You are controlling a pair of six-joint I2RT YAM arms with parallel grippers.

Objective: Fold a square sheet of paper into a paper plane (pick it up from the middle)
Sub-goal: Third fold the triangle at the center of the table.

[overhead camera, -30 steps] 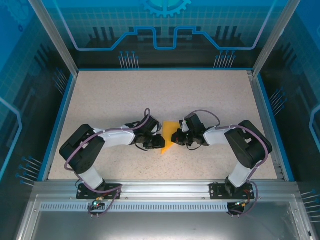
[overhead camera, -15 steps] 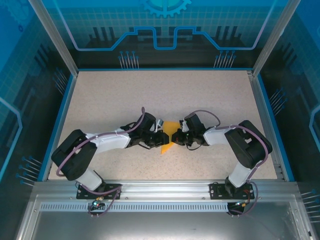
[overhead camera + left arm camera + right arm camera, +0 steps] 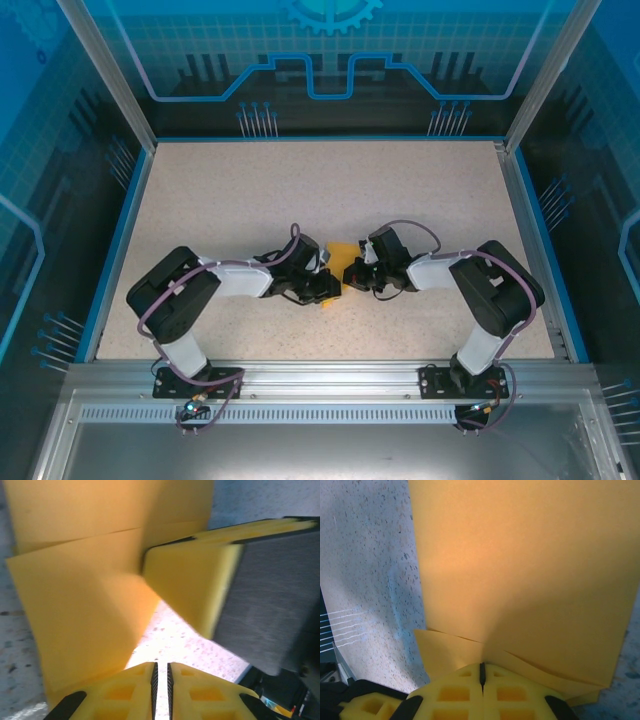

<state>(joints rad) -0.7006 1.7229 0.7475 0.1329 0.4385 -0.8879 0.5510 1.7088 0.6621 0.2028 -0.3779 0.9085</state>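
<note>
Risk of a tear hangs over the paper [image 3: 520, 570], which fans out ahead of the right end effector [image 3: 481, 672], fingers clamped on its near edge. Left end effector [image 3: 161, 680], fingers all but together, has paper ahead to its left; whether it grips cannot be told. Opposed pulls could rip the crease, or drop it onto the tabletop [image 3: 300, 190].

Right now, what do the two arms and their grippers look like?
Both the left arm and right arm have white links between bulky black joints, each with a purplish cable looping along it. The left gripper and right gripper have yellow fingers with square cut-outs and black edges.
</note>
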